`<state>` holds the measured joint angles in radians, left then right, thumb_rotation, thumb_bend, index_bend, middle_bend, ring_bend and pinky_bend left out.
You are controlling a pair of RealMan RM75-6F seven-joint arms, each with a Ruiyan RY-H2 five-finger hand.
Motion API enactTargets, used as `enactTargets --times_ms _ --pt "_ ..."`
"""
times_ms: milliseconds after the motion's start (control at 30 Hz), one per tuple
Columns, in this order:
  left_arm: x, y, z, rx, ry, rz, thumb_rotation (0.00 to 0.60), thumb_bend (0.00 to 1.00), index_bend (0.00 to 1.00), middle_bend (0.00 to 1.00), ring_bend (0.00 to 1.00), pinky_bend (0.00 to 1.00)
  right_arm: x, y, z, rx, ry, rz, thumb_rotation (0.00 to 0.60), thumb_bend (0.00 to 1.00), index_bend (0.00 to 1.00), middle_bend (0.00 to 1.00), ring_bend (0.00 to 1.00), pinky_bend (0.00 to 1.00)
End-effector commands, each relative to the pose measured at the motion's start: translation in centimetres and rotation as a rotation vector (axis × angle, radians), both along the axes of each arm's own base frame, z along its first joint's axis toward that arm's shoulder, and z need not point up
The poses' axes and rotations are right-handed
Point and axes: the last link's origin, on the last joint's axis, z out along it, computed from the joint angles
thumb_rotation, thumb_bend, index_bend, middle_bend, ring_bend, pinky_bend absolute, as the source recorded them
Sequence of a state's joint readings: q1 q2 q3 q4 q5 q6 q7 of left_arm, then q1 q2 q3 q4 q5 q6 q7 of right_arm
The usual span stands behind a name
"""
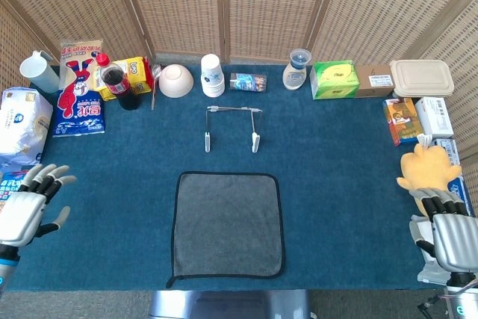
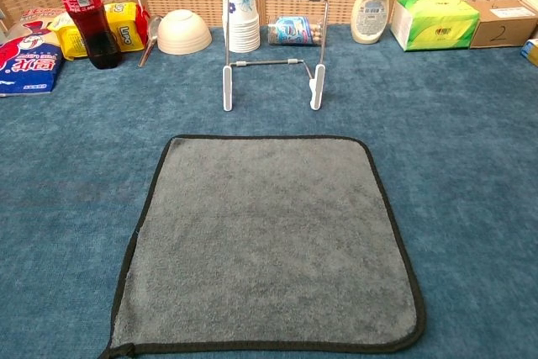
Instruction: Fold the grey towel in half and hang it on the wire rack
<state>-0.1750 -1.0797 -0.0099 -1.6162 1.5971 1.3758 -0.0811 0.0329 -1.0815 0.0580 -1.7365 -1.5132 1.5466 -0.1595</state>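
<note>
Backdrop: folding screen (image 1: 246, 5) of woven cane panels in pale wooden frames, standing behind table's far edge and angling in at both sides.
Table: covered edge to edge in dark teal-blue carpet-like cloth (image 1: 343, 184), short pile, slightly mottled.
Below near edge: strip of grey floor (image 1: 89, 305); pale metallic fixture (image 1: 228, 305) at centre, possibly stand or base, too cropped to tell.
Light: bright, even, daylight-like; soft short shadows; source outside both views. No window visible.
</note>
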Motion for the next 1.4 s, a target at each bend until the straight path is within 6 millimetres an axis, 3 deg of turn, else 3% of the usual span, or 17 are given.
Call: enactTargets --times_ms 33,433,767,1167,1400 --pt "1.7 1.3 -1.1 -0.089 -0.027 -0.052 0.6 0.2 0.23 0.18 0.14 0.05 0.2 -0.1 -0.4 0.012 -0.001 0.003 0.6 0.37 0.24 0.25 0.2 0.2" --pt "8.7 3.8 -5.5 -0.344 -0.014 -0.275 0.6 0.2 0.25 0.18 0.14 0.06 1.2 -1.6 -1.7 0.078 0.015 0.05 0.6 0.37 0.24 0.25 0.19 0.2" --pt "14.2 3.3 -9.8 -0.544 0.025 -0.456 0.6 0.2 0.24 0.18 0.13 0.06 1.3 -2.1 -2.0 0.084 -0.001 0.056 0.6 0.37 0.24 0.25 0.19 0.2" --pt "17.0 2.0 -14.7 -0.642 0.049 -0.553 0.6 0.2 0.17 0.11 0.06 0.04 0.5 -1.7 -1.5 0.067 -0.011 0.032 0.6 0.37 0.24 0.25 0.19 0.2" --pt "18.3 1.4 -17.0 -0.662 0.072 -0.578 0.6 0.17 0.06 0.01 0.0 0.0 0.1 -1.7 -1.4 0.064 -0.02 0.023 0.6 0.37 0.24 0.25 0.19 0.2"
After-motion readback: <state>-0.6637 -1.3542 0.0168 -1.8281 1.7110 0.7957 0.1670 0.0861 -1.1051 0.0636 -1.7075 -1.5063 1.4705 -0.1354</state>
